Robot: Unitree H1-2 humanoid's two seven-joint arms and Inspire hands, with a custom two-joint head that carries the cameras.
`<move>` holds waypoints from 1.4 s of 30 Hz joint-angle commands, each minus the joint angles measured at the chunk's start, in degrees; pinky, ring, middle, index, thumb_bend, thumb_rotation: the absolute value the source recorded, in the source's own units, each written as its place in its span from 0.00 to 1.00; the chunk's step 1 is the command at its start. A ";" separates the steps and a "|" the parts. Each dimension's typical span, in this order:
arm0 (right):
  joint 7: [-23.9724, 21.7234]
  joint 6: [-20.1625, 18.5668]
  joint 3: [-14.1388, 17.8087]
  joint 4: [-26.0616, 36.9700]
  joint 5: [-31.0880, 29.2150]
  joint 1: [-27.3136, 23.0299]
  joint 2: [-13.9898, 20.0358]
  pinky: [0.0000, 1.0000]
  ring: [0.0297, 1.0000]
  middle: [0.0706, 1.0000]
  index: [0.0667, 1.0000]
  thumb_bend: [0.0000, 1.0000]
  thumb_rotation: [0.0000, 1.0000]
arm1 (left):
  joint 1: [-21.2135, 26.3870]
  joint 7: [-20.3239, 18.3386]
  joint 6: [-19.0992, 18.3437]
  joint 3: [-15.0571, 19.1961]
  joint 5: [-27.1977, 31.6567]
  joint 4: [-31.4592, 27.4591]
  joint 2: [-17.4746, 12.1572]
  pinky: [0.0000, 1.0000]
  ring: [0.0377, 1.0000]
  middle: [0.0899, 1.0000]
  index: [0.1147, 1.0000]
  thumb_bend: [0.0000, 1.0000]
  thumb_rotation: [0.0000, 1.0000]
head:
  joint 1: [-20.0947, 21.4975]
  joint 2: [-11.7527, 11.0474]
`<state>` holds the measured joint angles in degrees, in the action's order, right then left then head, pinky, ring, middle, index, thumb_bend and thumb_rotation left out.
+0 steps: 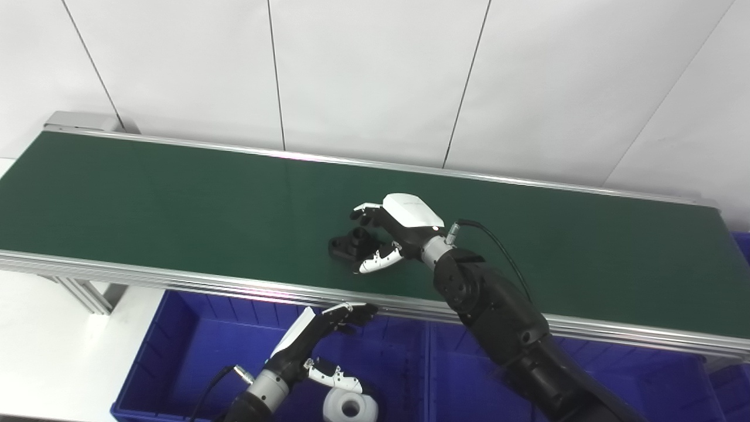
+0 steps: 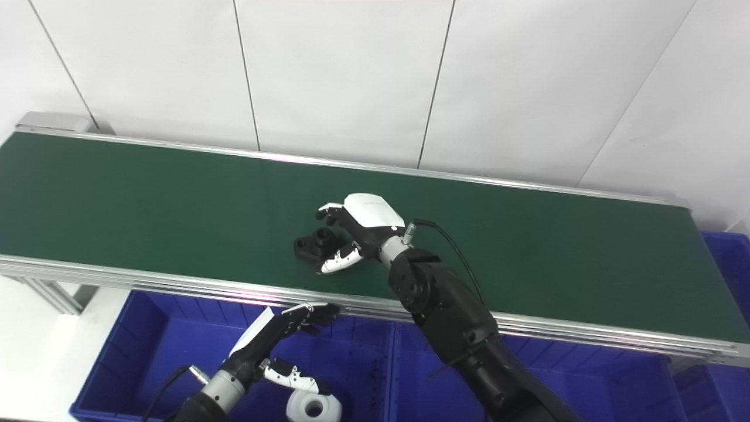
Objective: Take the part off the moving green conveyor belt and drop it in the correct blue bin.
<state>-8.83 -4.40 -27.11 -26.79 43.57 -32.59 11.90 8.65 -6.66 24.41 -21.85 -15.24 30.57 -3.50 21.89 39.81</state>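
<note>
A small black part [image 1: 348,244] lies on the green conveyor belt [image 1: 176,199], near its front edge. My right hand [image 1: 389,231] is over the belt just right of the part, its fingers apart around the part's right side; I cannot tell whether they touch it. My left hand [image 1: 319,346] is open and empty, held above the left blue bin [image 1: 176,334] below the belt's front rail. The same scene shows in the right eye view, with the part [image 2: 313,243] and the right hand [image 2: 354,234].
A white ring-shaped part [image 1: 350,405] lies in the left blue bin under my left hand. A second blue bin [image 1: 463,375] sits to its right, and another blue bin [image 2: 726,258] stands at the belt's right end. A white wall runs behind the belt.
</note>
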 commanded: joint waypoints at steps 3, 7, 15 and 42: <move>1.94 1.04 -1.01 -0.23 2.15 -1.97 1.66 0.64 0.70 0.72 0.77 0.69 0.21 | 1.51 1.14 2.50 -0.22 0.24 -1.09 0.36 0.72 0.77 0.76 0.75 0.72 0.07 | 0.06 0.13; 3.02 1.70 -1.58 -0.74 2.91 -1.64 3.20 0.62 0.69 0.70 0.74 0.66 0.12 | 1.48 1.05 2.50 -0.21 0.21 -1.17 0.29 0.73 0.77 0.76 0.76 0.72 0.04 | 0.26 0.20; 3.86 2.62 -2.21 0.02 3.39 -1.33 5.75 0.50 0.57 0.52 0.63 0.54 0.00 | 1.41 0.87 2.41 0.29 -0.25 -1.53 0.39 0.72 0.76 0.77 0.76 0.72 0.07 | 0.37 0.65; 6.82 1.52 2.87 14.71 4.19 6.10 7.15 0.36 0.42 0.43 0.46 0.52 0.00 | 1.54 0.82 1.72 0.94 -2.17 -1.55 1.08 0.73 0.77 0.77 0.76 0.74 0.13 | 0.46 1.19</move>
<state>-4.47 -3.06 -26.06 -14.88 48.36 -25.64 18.83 8.68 -6.24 24.39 -20.94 -17.27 30.47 -2.97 22.41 40.96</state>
